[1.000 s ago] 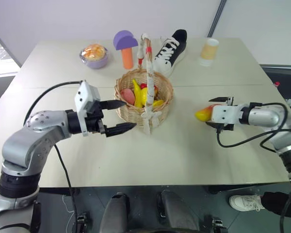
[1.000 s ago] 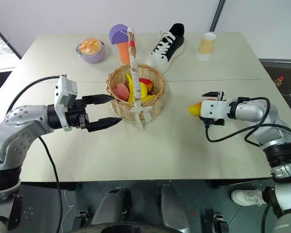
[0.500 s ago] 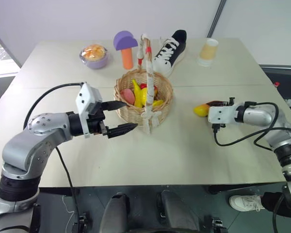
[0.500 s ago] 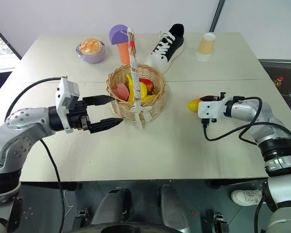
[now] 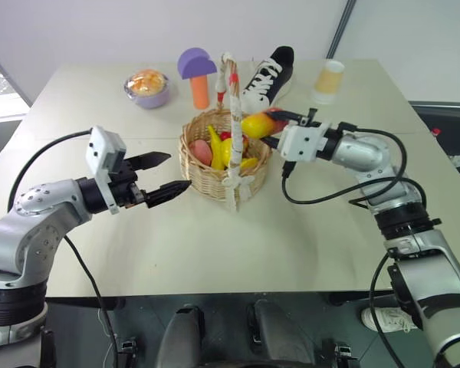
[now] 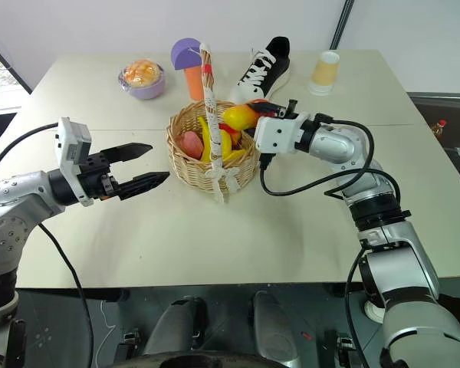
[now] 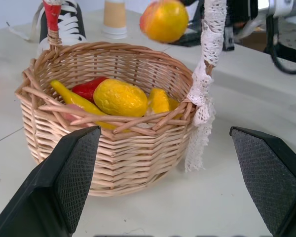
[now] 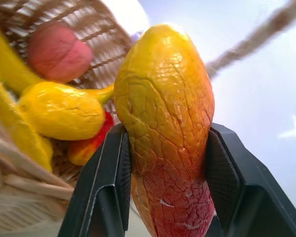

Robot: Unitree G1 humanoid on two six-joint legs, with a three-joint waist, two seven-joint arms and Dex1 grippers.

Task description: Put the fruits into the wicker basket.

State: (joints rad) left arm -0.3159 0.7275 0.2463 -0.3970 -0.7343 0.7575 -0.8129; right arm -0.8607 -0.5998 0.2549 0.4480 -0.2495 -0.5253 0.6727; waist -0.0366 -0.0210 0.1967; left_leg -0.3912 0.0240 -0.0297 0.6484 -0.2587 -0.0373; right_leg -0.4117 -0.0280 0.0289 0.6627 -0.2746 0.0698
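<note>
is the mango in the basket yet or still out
Out. The mango is clamped in the right gripper, in the air over the wicker basket's rim.

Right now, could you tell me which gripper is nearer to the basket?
Right. The right gripper holds the mango just over the basket rim on its right side; the left gripper, open, sits off to the basket's left, apart from it.

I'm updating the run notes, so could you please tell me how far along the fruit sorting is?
Done: the peach and lemon lie in the wicker basket. In hand: the right end effector grips the mango above the basket's rim. Left: release it inside. No fruit lies loose on the table. The left end effector is open beside the basket.
</note>
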